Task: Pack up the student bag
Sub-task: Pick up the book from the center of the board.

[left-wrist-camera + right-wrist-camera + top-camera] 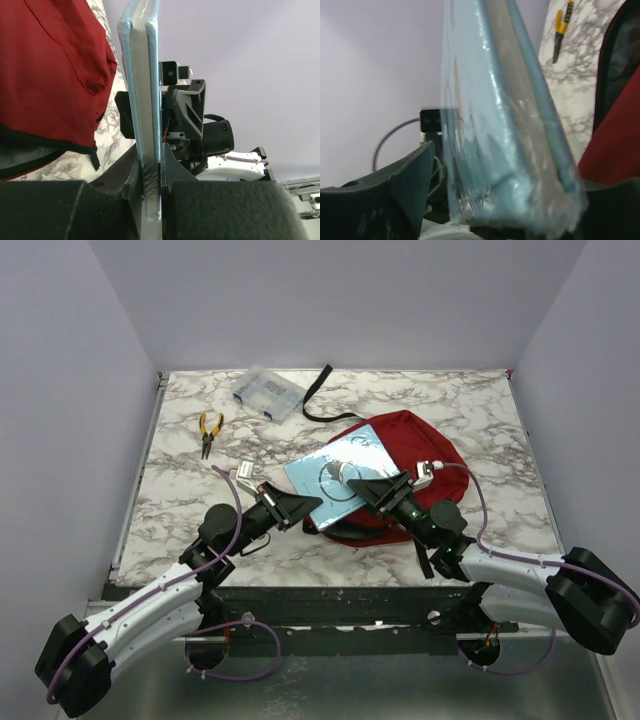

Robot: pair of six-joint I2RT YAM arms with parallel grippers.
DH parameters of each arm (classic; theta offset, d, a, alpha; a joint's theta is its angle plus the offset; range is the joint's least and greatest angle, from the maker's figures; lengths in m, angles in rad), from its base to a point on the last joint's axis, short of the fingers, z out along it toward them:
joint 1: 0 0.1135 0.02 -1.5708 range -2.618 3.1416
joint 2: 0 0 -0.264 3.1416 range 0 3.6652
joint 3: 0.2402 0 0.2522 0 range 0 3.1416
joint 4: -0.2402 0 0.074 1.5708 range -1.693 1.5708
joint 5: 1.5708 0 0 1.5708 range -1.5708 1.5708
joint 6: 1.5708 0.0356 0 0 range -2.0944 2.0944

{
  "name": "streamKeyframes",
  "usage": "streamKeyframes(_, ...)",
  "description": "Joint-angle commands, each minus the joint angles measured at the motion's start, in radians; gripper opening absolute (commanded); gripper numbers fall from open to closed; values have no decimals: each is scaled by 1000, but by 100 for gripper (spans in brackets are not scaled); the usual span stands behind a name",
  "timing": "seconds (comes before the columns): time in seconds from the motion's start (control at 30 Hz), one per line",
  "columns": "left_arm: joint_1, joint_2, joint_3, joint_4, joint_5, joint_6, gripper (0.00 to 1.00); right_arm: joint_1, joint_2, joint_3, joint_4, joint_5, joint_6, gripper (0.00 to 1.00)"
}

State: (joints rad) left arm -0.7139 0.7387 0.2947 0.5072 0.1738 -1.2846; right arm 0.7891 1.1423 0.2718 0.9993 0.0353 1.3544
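While over one student bag [425,455], one book [335,480].

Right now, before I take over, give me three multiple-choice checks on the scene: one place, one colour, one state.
1. Where do the pliers lie?
A. inside the bag
B. on the table, left of the clear box
C. on top of the book

2. The student bag is:
A. dark red
B. green
C. grey

3. The left gripper is:
A. wide open and empty
B. shut on the blue book
C. out of view

Answers: 1 B, they rest on bare marble; 2 A, red fabric shows in every view; 3 B, its fingers clamp the book's edge.
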Motion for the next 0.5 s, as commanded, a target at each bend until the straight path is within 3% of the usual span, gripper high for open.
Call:
streamKeyframes(0.0,65,-109,-42,70,7,66,0,-2,-80,7,-182,28,-149,77)
streamKeyframes(0.1,170,-197,-58,-8,57,76,0,-9,-165,88,-485,116,-275,97)
streamKeyframes(0.23,305,-330,67,-392,64,270,0,-10,-230,204,-835,248,-537,100)
streamKeyframes(0.37,327,-364,314,-885,-177,576,0,-11,-217,320,-1078,330,-801,100)
streamKeyframes(0.47,327,-340,430,-1077,-380,701,0,-9,-135,427,-1202,281,-996,100)
